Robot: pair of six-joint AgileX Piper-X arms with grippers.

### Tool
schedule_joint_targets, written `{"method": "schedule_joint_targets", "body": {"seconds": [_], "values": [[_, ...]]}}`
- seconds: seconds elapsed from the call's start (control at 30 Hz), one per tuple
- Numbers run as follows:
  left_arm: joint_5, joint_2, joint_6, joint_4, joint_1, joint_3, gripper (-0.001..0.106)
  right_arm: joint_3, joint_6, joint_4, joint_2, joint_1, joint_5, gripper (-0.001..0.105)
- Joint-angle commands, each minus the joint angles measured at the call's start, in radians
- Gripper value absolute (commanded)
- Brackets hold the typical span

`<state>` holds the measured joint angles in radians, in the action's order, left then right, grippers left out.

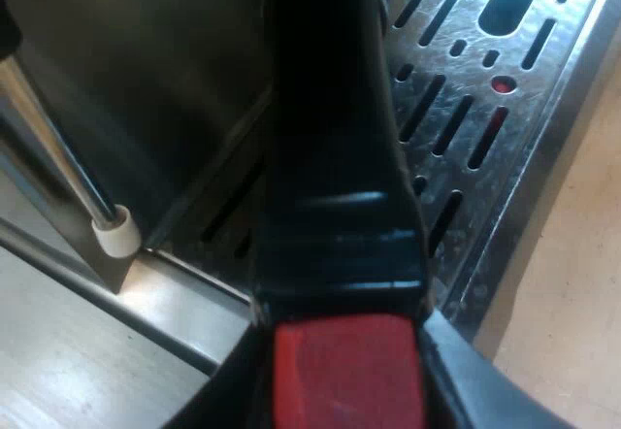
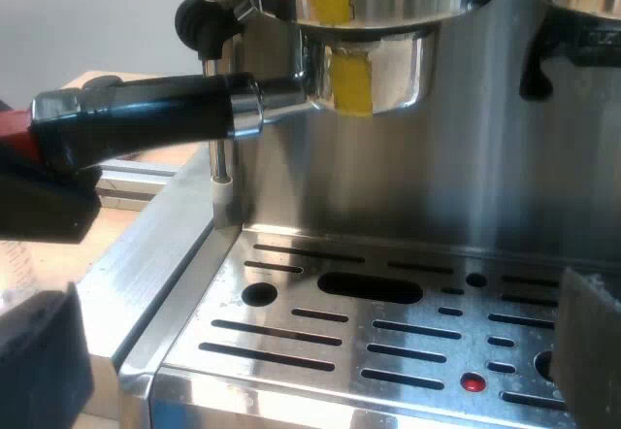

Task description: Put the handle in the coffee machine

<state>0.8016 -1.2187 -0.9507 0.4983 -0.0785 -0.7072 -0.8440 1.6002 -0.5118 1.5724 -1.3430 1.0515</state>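
Observation:
The holder's dark handle [image 1: 330, 157] with its red end [image 1: 344, 371] runs out from my left gripper [image 1: 349, 385], which is shut on it just at the red end. In the right wrist view the metal holder [image 2: 374, 70] sits up under the espresso machine's [image 2: 466, 177] brew head, its handle [image 2: 146, 114] sticking out sideways and level. The left gripper [image 2: 39, 196] clasps the far end of that handle. My right gripper [image 2: 315, 371] hangs open over the slotted drip tray [image 2: 291, 346], with nothing between its fingers.
A steam wand [image 2: 221, 157] with a white tip [image 1: 114, 235] hangs beside the holder, a black knob [image 2: 199, 21] above it. The drip tray [image 1: 475, 80] lies under the handle. A pale wooden table [image 1: 582, 303] borders the machine.

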Motion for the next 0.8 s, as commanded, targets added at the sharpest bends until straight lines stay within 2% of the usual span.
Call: {"method": "schedule_joint_targets", "body": {"seconds": [0.03,0.4,0.53,0.63,0.8], "values": [[0.041,0.012,-0.003,-0.030,0.000,-0.029,0.000,-0.006,0.013,-0.008,-0.001,0.002,0.015,0.100],[0.057,0.012,-0.003,0.030,-0.001,-0.071,0.000,-0.006,0.013,-0.008,-0.001,0.002,0.015,0.100],[0.074,0.017,0.024,0.093,-0.001,-0.081,0.000,-0.006,0.013,-0.008,-0.001,0.002,0.015,0.100],[0.101,0.038,0.076,0.130,-0.001,-0.081,0.000,-0.006,0.013,-0.006,-0.001,0.002,0.015,0.100],[0.087,0.042,0.085,0.110,-0.001,-0.081,0.000,-0.003,0.013,0.004,-0.001,0.002,0.015,0.100]]}}
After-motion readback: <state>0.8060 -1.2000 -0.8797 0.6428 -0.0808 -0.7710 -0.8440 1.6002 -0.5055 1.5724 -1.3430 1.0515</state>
